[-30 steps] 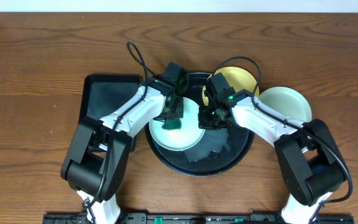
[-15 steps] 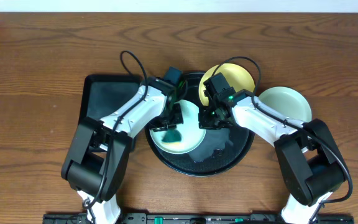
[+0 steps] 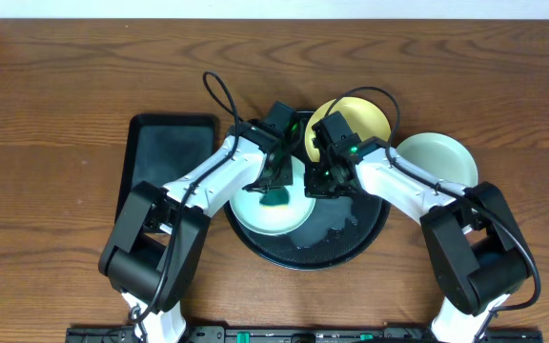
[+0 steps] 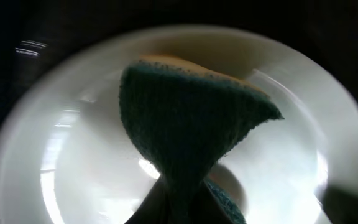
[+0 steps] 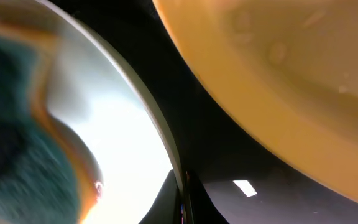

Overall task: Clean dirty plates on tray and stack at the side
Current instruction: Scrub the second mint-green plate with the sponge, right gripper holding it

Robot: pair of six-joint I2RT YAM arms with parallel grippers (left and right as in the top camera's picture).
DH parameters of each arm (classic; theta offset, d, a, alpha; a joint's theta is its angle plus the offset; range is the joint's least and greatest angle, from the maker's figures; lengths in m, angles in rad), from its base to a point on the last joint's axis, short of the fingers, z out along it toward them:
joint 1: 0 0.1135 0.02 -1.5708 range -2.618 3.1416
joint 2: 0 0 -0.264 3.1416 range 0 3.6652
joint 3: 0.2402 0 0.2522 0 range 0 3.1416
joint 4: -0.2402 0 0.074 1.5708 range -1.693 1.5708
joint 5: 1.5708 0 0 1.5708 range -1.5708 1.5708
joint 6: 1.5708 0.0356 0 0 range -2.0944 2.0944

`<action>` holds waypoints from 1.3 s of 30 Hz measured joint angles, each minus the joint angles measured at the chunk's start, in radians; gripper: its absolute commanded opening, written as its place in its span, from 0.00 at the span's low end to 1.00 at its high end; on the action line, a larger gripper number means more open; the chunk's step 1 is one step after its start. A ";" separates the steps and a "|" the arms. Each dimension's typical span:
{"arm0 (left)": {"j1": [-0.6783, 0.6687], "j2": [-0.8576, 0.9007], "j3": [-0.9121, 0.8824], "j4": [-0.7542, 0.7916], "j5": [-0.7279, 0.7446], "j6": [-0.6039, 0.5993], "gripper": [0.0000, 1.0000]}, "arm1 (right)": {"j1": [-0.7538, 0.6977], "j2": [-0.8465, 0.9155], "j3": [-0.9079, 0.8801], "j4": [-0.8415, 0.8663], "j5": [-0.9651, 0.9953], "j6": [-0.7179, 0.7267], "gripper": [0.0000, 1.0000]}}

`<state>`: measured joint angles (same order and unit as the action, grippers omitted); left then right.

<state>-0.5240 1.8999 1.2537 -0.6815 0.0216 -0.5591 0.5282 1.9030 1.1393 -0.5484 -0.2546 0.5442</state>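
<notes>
A mint-green plate (image 3: 273, 205) lies on the left of the round black tray (image 3: 351, 243). My left gripper (image 3: 274, 181) is shut on a green sponge (image 3: 274, 195) and presses it on this plate; in the left wrist view the sponge (image 4: 191, 118) covers the middle of the plate (image 4: 55, 155). My right gripper (image 3: 320, 181) is shut on the plate's right rim (image 5: 166, 134). The yellow plate (image 3: 365, 119) rests on the tray's far edge, also in the right wrist view (image 5: 278, 68). A second mint-green plate (image 3: 441, 157) lies on the wood to the right of the tray.
A rectangular black tray (image 3: 165, 152) lies left of the round tray. Both arms cross over the round tray. Cables loop above the wrists. Brown wood tabletop (image 3: 55, 143) surrounds everything.
My left gripper with the sponge moved toward the plate's left and near side, then swung back right and up toward its middle. The right gripper has stayed put; the yellow plate has shifted slightly left and away.
</notes>
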 measured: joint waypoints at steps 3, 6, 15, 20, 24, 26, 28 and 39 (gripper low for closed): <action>0.008 0.000 0.000 -0.027 -0.064 -0.056 0.07 | 0.000 0.000 0.000 0.000 0.000 0.000 0.01; 0.014 0.000 0.000 -0.078 -0.085 -0.096 0.08 | 0.000 0.000 0.000 0.000 0.000 0.000 0.01; 0.029 0.000 0.002 -0.163 0.092 0.072 0.07 | 0.000 0.000 0.000 0.000 0.000 -0.001 0.01; 0.026 0.000 0.002 -0.112 0.250 0.196 0.08 | 0.000 0.000 0.000 0.000 0.000 -0.003 0.01; 0.022 0.000 0.002 -0.018 0.283 0.227 0.07 | 0.000 0.000 0.000 -0.001 0.000 -0.003 0.01; 0.021 0.000 0.002 0.011 0.259 0.225 0.07 | 0.000 0.000 0.000 -0.001 0.000 -0.003 0.01; 0.020 0.000 0.002 0.023 0.212 0.214 0.07 | 0.000 0.000 0.000 -0.001 0.000 -0.003 0.01; 0.018 0.000 0.015 -0.034 -0.027 0.106 0.07 | 0.000 0.000 0.000 -0.001 0.000 -0.003 0.01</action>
<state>-0.5056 1.8999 1.2686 -0.7155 -0.0051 -0.4526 0.5282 1.9030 1.1393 -0.5491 -0.2546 0.5407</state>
